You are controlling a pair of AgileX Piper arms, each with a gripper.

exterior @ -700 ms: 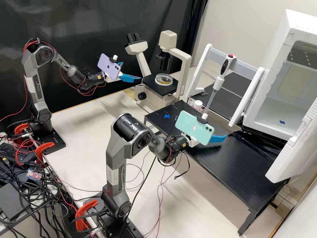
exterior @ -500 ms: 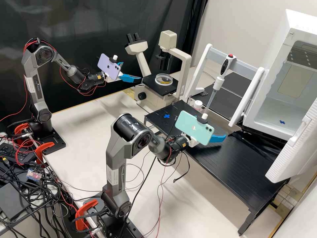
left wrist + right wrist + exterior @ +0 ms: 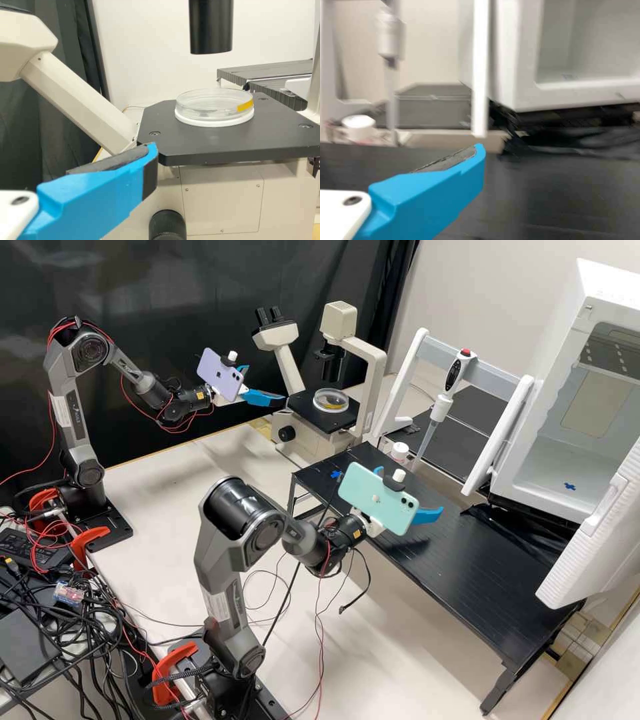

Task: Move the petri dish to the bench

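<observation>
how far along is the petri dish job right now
Nothing looks done: the petri dish is on the microscope stage, not the bench. Nothing is in hand: the left gripper is beside the stage, fingers off the dish, and the right gripper is over the black bench. Left: grasp, lift, carry and set down.

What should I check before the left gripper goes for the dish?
1. Dish on the microscope's platform: ok.
2. Dish sitting flat: ok.
3. Left gripper at the dish: not ok, short of it.
4. Left gripper free of the platform's edge: cannot tell.
5. Right gripper away from the dish: ok, over the bench.
6. Blue cross being the drop spot: cannot tell.
</observation>
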